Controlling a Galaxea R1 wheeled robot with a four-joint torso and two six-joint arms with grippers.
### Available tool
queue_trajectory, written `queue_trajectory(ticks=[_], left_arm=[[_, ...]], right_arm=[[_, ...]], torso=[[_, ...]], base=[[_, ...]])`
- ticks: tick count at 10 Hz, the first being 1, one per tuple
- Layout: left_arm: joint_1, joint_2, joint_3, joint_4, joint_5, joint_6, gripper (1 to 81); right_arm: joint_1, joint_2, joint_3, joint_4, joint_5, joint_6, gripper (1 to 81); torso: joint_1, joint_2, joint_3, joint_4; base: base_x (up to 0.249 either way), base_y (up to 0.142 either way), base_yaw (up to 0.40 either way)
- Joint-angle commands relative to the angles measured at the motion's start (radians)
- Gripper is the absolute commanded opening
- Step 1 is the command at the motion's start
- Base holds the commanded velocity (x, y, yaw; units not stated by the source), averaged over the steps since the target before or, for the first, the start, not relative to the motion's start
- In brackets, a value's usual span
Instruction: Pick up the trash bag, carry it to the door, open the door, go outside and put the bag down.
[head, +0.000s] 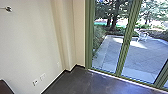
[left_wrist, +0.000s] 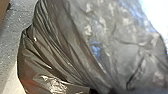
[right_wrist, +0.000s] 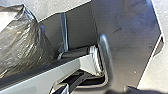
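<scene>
The trash bag (left_wrist: 57, 47), dark and shiny, fills much of the left wrist view. Its folds run together at my left gripper (left_wrist: 96, 90), which is shut on the gathered plastic. In the right wrist view part of the bag (right_wrist: 27, 45) shows beside the robot's dark plate. How my right gripper stands, I cannot tell. Green-framed glass door panels (head: 125, 42) stand ahead in the head view, and I cannot make out a handle on them.
A pale wall (head: 30, 42) with outlets runs along the left and meets a corner beside the glass. Dark floor (head: 75, 82) lies in front. Through the glass are a paved yard (head: 145, 55), trees and a light-coloured piece of furniture (head: 143, 36). A dark brown edge (head: 5, 87) shows at lower left.
</scene>
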Motion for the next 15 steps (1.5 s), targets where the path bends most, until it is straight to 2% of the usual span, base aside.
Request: queue_trajectory(ticks=[1,15], left_arm=[[-0.042,0.006,-0.001,0.014,0.068,0.004,1.0],[-0.042,0.01,-0.001,0.032,0.068,0.004,1.0]], right_arm=[[0.031,0.008,-0.001,-0.015,-0.06,-0.005,81.1],[0.033,0.011,-0.001,-0.013,-0.06,-0.002,81.1]], torso=[[0.0,0.0,0.0,0.0],[0.0,0.0,0.0,0.0]], base=[[0.0,0.0,-0.288],[0.0,0.0,-0.294]])
